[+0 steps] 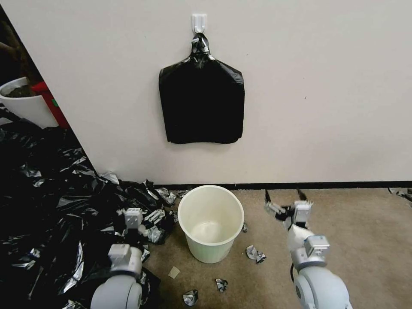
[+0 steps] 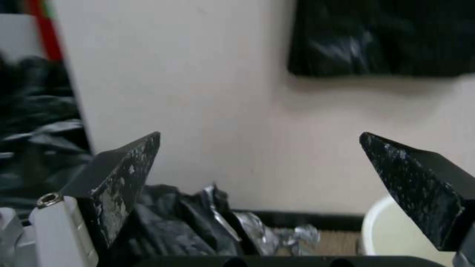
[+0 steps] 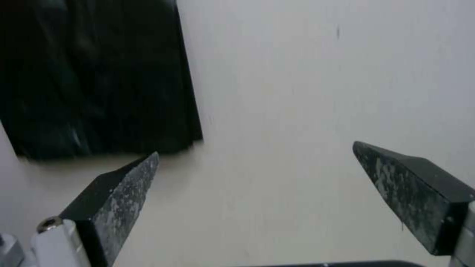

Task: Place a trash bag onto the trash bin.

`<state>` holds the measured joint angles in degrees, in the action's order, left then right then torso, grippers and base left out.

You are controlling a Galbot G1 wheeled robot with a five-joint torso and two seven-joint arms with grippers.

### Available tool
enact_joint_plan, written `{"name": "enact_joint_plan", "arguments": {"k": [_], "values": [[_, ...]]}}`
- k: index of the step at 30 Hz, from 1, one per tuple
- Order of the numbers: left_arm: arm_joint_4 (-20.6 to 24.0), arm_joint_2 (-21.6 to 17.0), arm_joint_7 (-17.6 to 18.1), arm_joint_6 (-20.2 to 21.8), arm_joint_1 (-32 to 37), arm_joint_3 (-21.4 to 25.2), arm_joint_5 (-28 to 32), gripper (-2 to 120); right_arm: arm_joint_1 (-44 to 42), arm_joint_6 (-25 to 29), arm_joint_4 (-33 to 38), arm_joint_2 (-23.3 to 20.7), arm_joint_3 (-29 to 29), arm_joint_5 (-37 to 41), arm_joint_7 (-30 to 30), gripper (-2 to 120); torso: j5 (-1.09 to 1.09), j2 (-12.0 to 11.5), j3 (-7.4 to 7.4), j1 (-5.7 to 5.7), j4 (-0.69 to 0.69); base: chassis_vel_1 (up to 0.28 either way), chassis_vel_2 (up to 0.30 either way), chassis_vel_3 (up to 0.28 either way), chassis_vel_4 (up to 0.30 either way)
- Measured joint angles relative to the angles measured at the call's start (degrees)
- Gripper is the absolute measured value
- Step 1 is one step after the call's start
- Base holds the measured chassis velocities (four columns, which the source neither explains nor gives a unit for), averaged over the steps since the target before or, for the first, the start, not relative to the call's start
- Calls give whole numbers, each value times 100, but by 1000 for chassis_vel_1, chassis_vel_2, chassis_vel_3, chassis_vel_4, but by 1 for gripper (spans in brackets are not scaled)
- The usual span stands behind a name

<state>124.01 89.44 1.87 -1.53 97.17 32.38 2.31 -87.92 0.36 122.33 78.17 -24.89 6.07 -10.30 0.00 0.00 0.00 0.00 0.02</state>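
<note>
Beige carpet ran up to a plain white wall, and from the left it went like this. At the far left a white planter pot stood behind a big heap of black plastic. Over that heap's near edge hung the left gripper, its 2 fingers spread wide with nothing between them. Next came the trash bin, a cream bucket standing upright and unlined beside the heap. High above it, a flat black bundle of bags dangled by its knot from a white wall hook. No single trash bag sat apart from that bundle that I could pick out. Film that thin would likely be featherlight, limp and slippery, clinging to its neighbours, so a pinch on 1 loose bottom edge looked the best hold. To the right hovered the right gripper, fingers equally wide, empty, pointed at the wall.
</note>
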Motion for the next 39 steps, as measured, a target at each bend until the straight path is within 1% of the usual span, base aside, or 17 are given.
{"name": "enact_joint_plan", "arguments": {"k": [2,6,14,15,16,17,19,20,22,23,25,26,27,29,30,33,39], "values": [[636,245,129,-159,561,74,148,100,60,46,182,-281,190,125,-233,100,6,0,0,0,-1,0,0,0,0],[759,269,94,-439,609,218,104,100,119,116,204,-334,279,137,-267,100,0,0,0,0,-2,0,0,0,0],[885,269,-149,-637,621,311,62,100,154,192,85,-331,339,34,-180,100,-1,0,0,0,-2,0,0,0,0],[889,269,-196,-869,624,318,79,100,235,345,-26,-351,411,52,-41,100,-1,0,0,0,-3,0,0,0,0],[889,269,-196,-869,624,318,79,100,235,345,-26,-351,411,52,-41,100,-1,0,0,0,-3,0,0,0,0],[857,269,-142,-1105,617,306,128,100,417,682,-186,-383,560,165,94,100,-1,0,0,0,-4,0,0,0,0],[799,269,87,-1413,620,293,220,100,929,1251,-590,-422,1024,622,211,100,-3,0,0,0,-5,0,0,0,0],[799,269,87,-1413,620,293,220,100,929,1251,-590,-422,1024,622,211,100,-3,0,0,0,-5,0,0,0,0],[785,269,476,-1610,706,314,271,100,2153,2037,-1418,-343,1994,1978,429,100,0,0,1,0,-1,0,0,0,0],[785,269,476,-1610,706,314,271,100,2153,2037,-1418,-343,1994,1978,429,100,0,0,1,0,-1,0,0,0,0],[780,269,610,-1796,829,387,303,100,3164,2220,-1884,-112,2654,3311,500,100,-1,0,1,0,1,0,0,0,0],[780,269,610,-1796,829,387,303,100,3164,2220,-1884,-112,2654,3311,500,100,-1,0,1,0,1,0,0,0,0],[774,282,621,-1931,887,432,344,100,3653,2234,-2091,60,2896,3872,516,100,-3,0,1,0,1,0,0,0,0],[772,283,621,-1964,903,443,356,100,3822,2234,-2167,127,2968,4041,523,100,-2,0,1,1,1,0,0,0,0],[762,284,621,-2075,971,488,401,100,4447,2230,-2507,412,3173,4570,589,100,-3,0,1,1,1,0,0,0,0],[759,280,570,-2138,1057,585,409,100,5394,2224,-3377,903,3260,5093,741,100,-3,0,2,1,0,0,0,0,0],[850,277,479,-2149,1143,674,394,100,6164,2243,-4136,1343,3142,5220,833,100,-2,0,1,1,1,0,0,0,0]]}}
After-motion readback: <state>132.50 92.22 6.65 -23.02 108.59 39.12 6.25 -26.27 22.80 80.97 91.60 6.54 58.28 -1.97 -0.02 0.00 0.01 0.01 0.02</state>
